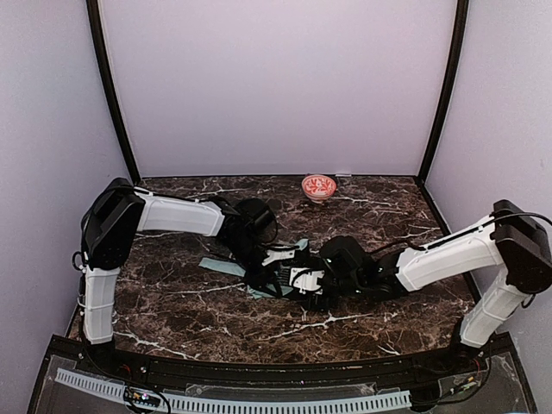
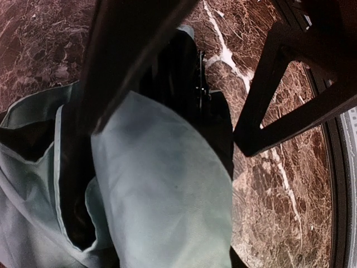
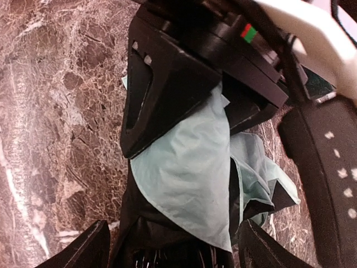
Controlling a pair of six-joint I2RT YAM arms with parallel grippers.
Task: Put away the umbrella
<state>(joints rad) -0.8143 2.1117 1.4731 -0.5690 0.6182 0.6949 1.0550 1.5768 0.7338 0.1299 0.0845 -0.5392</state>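
Note:
The umbrella (image 1: 220,266) lies collapsed at the table's middle, pale mint fabric spread to the left and its black lining bunched between both grippers. My left gripper (image 1: 261,274) comes from the left and is shut on the umbrella; in the left wrist view its dark fingers (image 2: 262,106) bracket the mint bundle (image 2: 167,190). My right gripper (image 1: 304,285) comes from the right and is open. In the right wrist view its fingertips (image 3: 83,251) stand wide on either side of the umbrella's black folds and mint flap (image 3: 189,173). The left gripper's black body (image 3: 184,56) sits just beyond. Shaft and handle are hidden.
A small red-and-white bowl (image 1: 318,187) stands at the back of the dark marble table (image 1: 172,310), near the rear wall. Side walls close in on the left and right. A black rail (image 1: 259,375) runs along the near edge.

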